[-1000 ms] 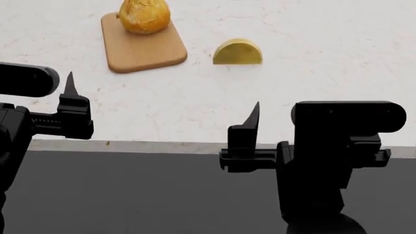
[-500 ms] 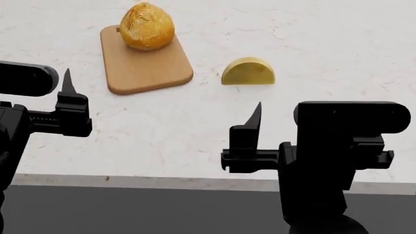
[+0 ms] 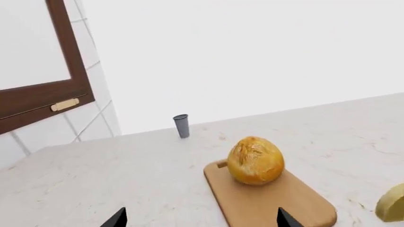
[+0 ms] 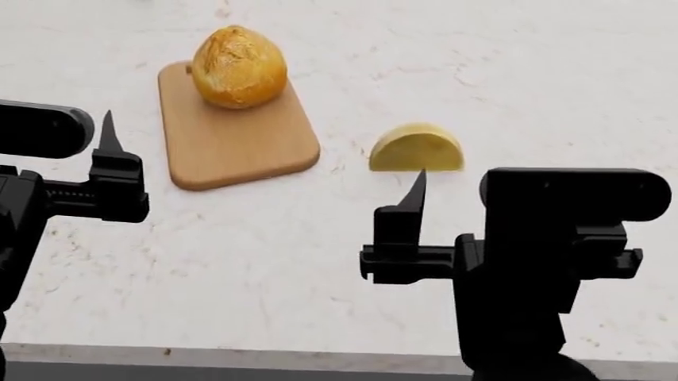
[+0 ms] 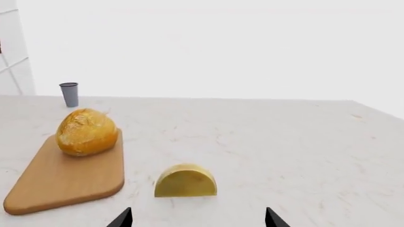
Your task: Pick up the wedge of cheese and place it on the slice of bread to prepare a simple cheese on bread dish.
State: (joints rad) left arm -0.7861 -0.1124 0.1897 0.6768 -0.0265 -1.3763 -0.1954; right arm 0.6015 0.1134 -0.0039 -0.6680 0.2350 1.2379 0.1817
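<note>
The wedge of cheese [image 4: 417, 148] is a pale yellow half-disc standing on the white marble counter, right of the tan cutting board [image 4: 238, 135]. The round golden loaf of bread [image 4: 240, 67] sits on the board's far end. My right gripper [image 5: 198, 222] is open and empty, and the cheese [image 5: 185, 181] lies just ahead of it, centred between the tips. One right finger [image 4: 415, 190] shows in the head view, just short of the cheese. My left gripper [image 3: 202, 222] is open and empty, short of the board [image 3: 271, 201] and the loaf [image 3: 255, 160]. The cheese's edge [image 3: 392, 204] shows in the left wrist view.
A small grey cup [image 3: 181, 126] stands far back on the counter near the white wall, and it also shows in the right wrist view [image 5: 69, 94]. A brown-framed panel [image 3: 60, 90] and white tiles are at the left. The counter's front edge [image 4: 317, 357] lies below my arms.
The board, loaf and cheese have slid down and nearer in the head view, and the counter's front edge has dropped low. Both grippers keep their place in the view and stay open.
</note>
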